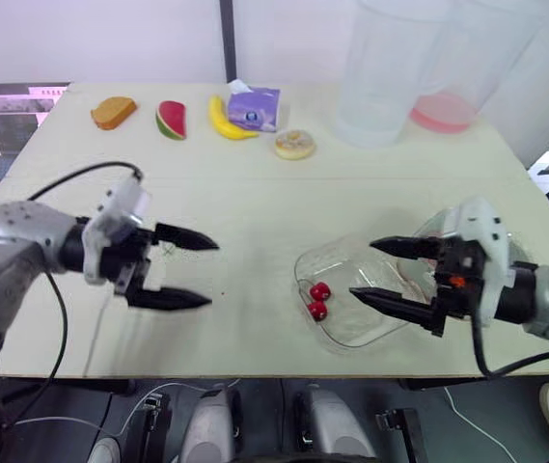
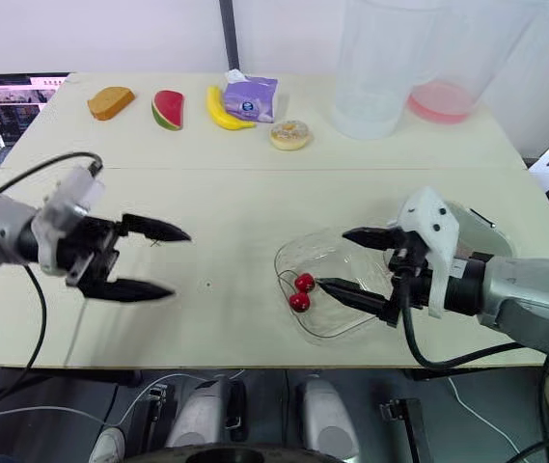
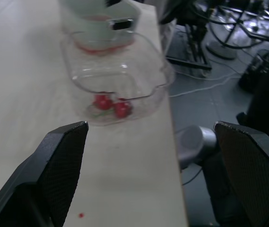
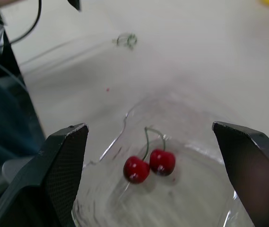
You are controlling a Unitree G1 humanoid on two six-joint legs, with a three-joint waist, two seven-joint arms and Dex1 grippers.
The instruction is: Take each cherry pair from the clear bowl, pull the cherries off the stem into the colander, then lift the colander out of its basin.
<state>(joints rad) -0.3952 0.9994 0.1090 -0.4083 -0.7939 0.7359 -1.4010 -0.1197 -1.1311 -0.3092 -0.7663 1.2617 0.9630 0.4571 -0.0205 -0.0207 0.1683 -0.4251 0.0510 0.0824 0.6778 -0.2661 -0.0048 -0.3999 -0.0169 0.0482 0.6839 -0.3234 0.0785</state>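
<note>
Left eye view: the left gripper (image 1: 211,273) hangs over the worktop's left half, near the front edge, its fingers spread wide with nothing between them. Right of centre, close to the front edge, the clear bowl (image 1: 346,330) holds a cherry pair (image 1: 318,300), two red cherries touching, joined by their stems. The right gripper (image 1: 361,268) hovers over the bowl's right side, fingers parted and empty, tips pointing toward the cherries.

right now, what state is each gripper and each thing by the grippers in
left gripper: open, empty, above the table
right gripper: open, empty, over the clear bowl
cherry pair: joined by stem, lying in the bowl
clear bowl: on the table, holding that one pair
</note>
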